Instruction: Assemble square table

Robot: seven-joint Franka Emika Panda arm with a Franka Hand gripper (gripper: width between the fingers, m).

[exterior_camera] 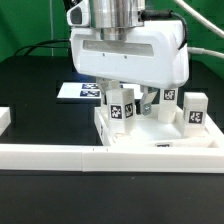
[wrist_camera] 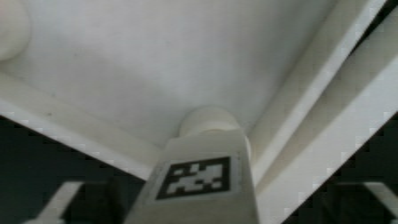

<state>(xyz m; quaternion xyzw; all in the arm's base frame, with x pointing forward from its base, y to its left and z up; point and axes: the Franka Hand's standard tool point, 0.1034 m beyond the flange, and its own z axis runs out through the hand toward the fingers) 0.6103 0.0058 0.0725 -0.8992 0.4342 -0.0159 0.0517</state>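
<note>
Tabletop (exterior_camera: 150, 142) lies flat on the counter (exterior_camera: 40, 80), where we see one tagged leg (wrist_camera: 201, 165) standing upright between the jaws, which are apart around it.

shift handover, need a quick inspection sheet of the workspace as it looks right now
surface: black table
job's things: white tabletop lying flat; tagged legs standing on it, one leg between the fingers, another leg towards the exterior view's right
clutter: nothing seen
grippers: gripper low around a leg, jaws apart, grip not confirmed
cables: dark cables behind the table
surroundings: marker board behind; white border wall in front
</note>
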